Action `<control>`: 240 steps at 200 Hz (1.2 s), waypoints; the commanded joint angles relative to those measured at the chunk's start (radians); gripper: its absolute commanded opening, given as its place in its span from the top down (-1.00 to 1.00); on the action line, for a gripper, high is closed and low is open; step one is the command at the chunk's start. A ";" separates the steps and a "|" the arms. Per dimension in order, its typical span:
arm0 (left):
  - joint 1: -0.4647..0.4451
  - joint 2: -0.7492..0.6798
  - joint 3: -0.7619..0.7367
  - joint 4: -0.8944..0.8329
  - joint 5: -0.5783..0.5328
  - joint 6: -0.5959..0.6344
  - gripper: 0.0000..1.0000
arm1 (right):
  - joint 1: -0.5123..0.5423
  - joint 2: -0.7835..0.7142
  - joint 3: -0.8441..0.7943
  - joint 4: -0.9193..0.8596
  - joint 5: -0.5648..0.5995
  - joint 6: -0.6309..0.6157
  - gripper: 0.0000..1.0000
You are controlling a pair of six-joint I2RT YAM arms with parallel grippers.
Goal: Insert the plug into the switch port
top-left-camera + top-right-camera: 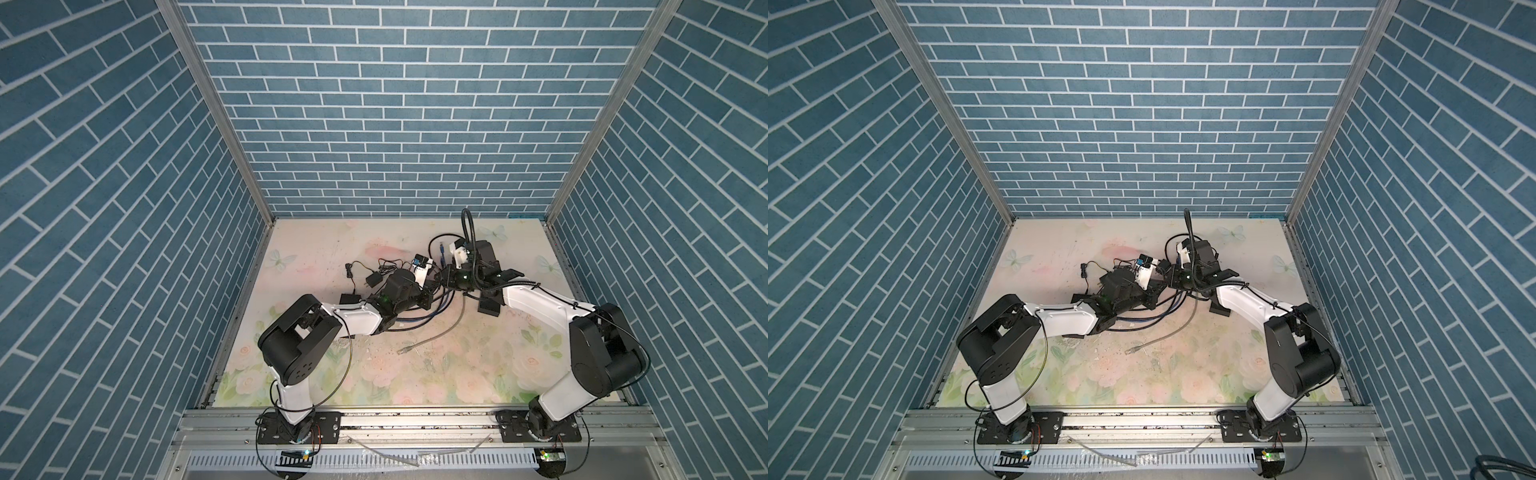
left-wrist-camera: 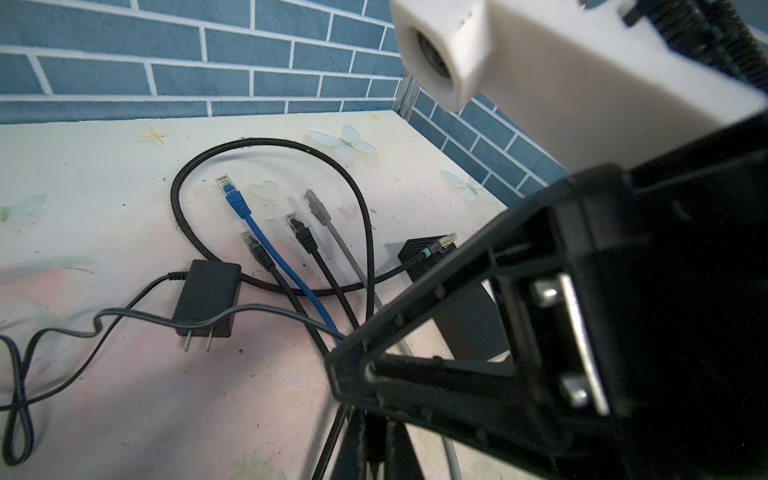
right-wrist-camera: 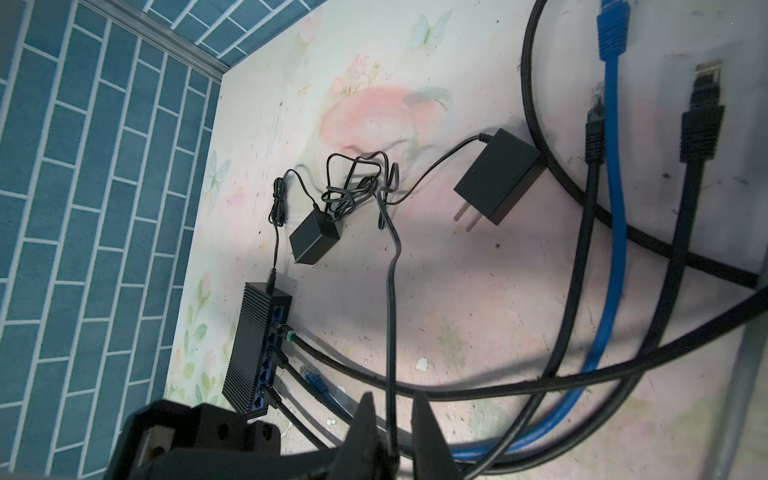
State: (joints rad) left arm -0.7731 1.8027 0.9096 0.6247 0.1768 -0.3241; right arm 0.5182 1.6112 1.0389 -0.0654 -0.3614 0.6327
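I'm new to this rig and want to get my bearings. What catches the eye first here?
The left arm and right arm meet over a cable tangle toward the back of the floral tabletop. Among black leads, one blue cable stands out in the left wrist view. In the right wrist view a black switch with blue ports lies ahead, and a thin cord passes between the open fingers of the right tool.

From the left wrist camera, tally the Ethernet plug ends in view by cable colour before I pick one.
Blue-cable Ethernet plug: 1
Grey-cable Ethernet plug: 1
Thin black-cable Ethernet plugs: 2
Thick black braided cable's plug with teal collar: 1
Total: 5
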 commanded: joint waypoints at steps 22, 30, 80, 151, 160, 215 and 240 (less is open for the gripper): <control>-0.003 -0.004 -0.006 0.040 -0.010 0.013 0.84 | 0.013 0.023 0.053 -0.005 -0.006 0.031 1.00; -0.003 -0.003 -0.011 0.040 -0.010 0.014 0.74 | 0.013 0.022 0.053 -0.002 -0.003 0.030 1.00; -0.002 -0.013 -0.070 0.071 -0.010 0.029 0.03 | 0.013 0.017 0.070 0.003 0.005 0.025 1.00; -0.003 0.006 -0.044 0.009 -0.001 0.052 0.49 | 0.013 0.005 0.068 0.007 -0.004 0.007 1.00; -0.003 0.007 -0.036 0.003 0.000 0.054 0.51 | 0.013 0.003 0.066 0.008 -0.004 0.007 1.00; -0.003 0.026 -0.010 -0.002 0.019 0.059 0.73 | 0.013 -0.002 0.062 0.008 -0.008 0.001 1.00; -0.003 0.032 -0.006 -0.004 0.023 0.056 0.86 | 0.013 -0.004 0.059 0.009 -0.011 0.002 1.00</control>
State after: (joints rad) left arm -0.7727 1.8137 0.8795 0.6319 0.1852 -0.2745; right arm 0.5255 1.6192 1.0557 -0.0647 -0.3634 0.6468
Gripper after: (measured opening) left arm 0.101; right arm 0.061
